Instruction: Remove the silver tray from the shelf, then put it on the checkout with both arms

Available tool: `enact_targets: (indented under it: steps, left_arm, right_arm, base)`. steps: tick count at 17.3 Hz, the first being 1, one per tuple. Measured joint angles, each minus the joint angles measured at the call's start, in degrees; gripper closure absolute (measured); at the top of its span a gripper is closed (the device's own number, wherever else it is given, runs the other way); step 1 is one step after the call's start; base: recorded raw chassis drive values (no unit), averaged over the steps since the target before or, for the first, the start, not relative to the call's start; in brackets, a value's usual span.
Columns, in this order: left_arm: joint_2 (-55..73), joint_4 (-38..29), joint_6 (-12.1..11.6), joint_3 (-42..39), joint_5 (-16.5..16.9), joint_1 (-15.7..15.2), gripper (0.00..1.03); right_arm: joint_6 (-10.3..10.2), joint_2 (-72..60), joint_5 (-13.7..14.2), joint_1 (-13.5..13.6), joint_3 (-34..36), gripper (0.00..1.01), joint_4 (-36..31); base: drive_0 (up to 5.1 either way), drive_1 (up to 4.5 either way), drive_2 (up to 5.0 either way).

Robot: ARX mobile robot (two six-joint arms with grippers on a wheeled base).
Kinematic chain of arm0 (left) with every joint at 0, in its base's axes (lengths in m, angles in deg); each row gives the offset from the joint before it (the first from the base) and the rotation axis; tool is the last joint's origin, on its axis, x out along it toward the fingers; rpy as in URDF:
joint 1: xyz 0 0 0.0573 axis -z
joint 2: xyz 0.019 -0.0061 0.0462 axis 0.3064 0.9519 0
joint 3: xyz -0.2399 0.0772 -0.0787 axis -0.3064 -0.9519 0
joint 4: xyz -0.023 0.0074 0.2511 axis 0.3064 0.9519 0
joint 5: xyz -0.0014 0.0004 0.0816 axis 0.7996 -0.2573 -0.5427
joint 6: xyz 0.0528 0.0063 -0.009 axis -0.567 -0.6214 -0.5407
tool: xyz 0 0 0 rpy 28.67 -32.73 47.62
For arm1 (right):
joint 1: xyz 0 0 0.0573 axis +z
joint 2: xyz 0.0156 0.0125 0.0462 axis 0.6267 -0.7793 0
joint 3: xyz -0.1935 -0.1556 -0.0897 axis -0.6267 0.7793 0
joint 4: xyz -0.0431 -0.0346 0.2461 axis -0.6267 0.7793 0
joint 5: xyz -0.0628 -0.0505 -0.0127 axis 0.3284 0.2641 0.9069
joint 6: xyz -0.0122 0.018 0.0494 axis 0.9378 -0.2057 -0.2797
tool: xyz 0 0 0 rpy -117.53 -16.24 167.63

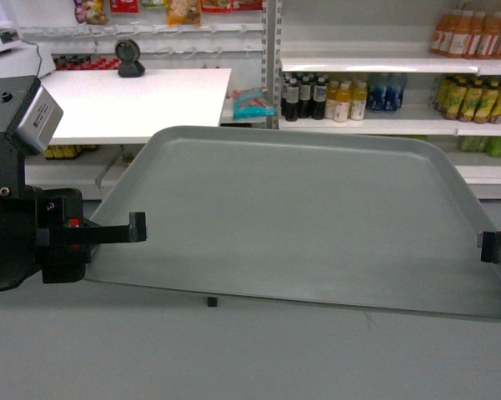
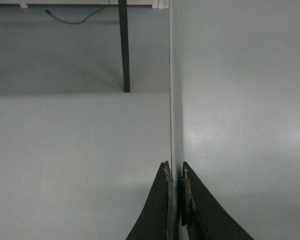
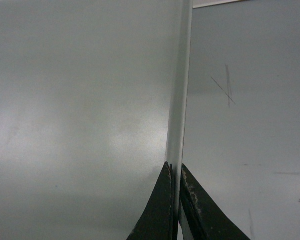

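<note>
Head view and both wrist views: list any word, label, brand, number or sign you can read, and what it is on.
No text can be read in any view.
Drink bottles on the store shelves: labels too small and blurred.
Hanging snack packets: print blurred.
Grey box on the left arm: faint marks, unreadable.
Tray: plain, no marks.
Wrist views: only tray rim and floor, no text.

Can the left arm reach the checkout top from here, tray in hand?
Probably not yet. The left gripper is shut on the silver tray, held over the floor; the checkout stands farther back, past the tray's far rim. Nothing blocks the way.
</note>
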Motion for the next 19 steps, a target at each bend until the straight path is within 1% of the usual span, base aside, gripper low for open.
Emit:
enact_targets:
  steps: [19]
  left_arm:
    - [0.0,0.0,0.0,0.0,0.0,0.0,1.00]
  right_arm:
    - [0.0,0.0,0.0,0.0,0.0,0.98,0.0]
  base:
    - [-5.0,2.43,2.4]
